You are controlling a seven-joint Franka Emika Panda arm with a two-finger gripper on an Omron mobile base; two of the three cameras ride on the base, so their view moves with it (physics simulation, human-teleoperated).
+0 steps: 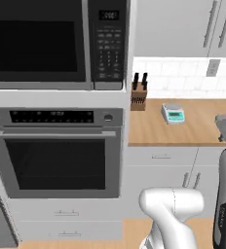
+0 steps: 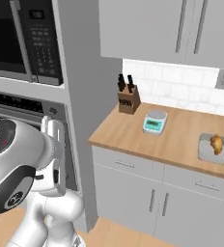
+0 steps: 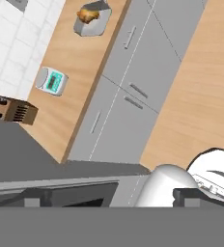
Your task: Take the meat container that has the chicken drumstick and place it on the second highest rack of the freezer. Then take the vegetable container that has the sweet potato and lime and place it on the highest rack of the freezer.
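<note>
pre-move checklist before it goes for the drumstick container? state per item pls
1. Meat container located, on the counter right of the kitchen scale: ok.
2. Chicken drumstick sits inside it: ok.
3. Container free of neighbours; scale and knife block stand apart: ok.
4. Gripper empty, fingers open: ok.
5. Gripper near the container: not ok, the hand view looks down on it from far off.
6. Freezer and its racks in sight: not ok.
</note>
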